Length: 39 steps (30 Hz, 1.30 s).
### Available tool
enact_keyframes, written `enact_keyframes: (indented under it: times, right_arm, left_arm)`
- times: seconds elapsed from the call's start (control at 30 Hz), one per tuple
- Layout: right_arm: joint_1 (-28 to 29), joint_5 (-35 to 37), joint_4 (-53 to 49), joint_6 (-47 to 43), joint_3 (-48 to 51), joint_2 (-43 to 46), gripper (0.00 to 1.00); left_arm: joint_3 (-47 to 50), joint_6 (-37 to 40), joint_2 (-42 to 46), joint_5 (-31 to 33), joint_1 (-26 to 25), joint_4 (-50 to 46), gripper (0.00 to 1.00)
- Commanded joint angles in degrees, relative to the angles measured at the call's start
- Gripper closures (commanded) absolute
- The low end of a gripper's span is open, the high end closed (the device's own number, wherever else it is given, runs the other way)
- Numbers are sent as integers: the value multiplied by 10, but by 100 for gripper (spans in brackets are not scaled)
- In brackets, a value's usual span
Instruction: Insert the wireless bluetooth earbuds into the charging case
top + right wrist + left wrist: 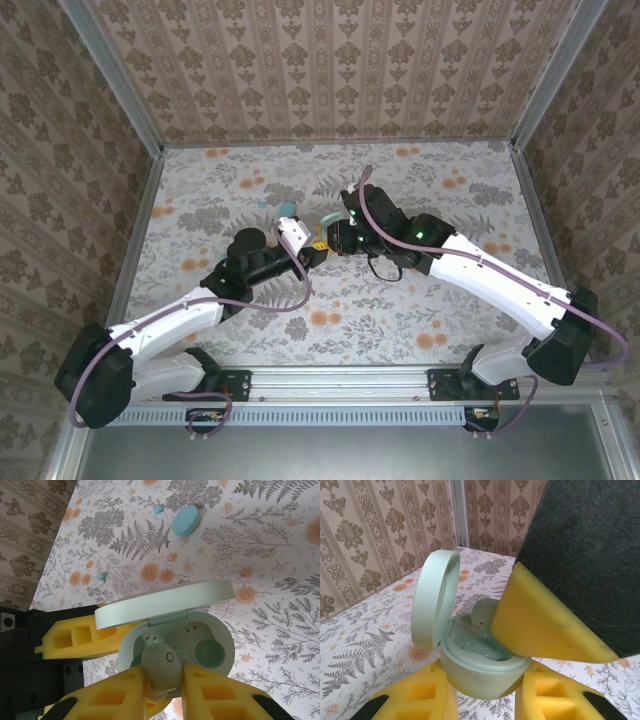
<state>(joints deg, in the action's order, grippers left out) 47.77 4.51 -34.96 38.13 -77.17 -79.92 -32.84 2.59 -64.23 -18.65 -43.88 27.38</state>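
Jaws of your left gripper (485,680) are clamped shut on the matte mint case (226,644), with its lid (165,602) up at 12 o'clock. Your right gripper's (162,680) are nearly closed, pinching a smooth, glossy pale-mint earbud (161,666) over the 9 o'clock socket. Hold the case level, square the rounded bud over that hollow, press straight down, then release. Two tiny light-blue buds (158,510) (102,576) lie loose on the table toward 11 o'clock, near the teal oval (186,520).
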Motion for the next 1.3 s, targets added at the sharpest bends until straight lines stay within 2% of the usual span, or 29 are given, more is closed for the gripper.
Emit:
enact_keyframes:
  times: [0.0,0.93,1.27]
  right_arm:
    - [0,-2,7,-3,-14,-12,77]
    - [-1,15,40,-11,-18,-42,76]
    - [-1,10,34,-4,-9,-39,70]
  left_arm:
    - [-5,-14,-3,-19,-6,30,96]
    - [0,-15,3,-24,-9,34,96]
    - [-1,-14,2,-24,-9,34,96]
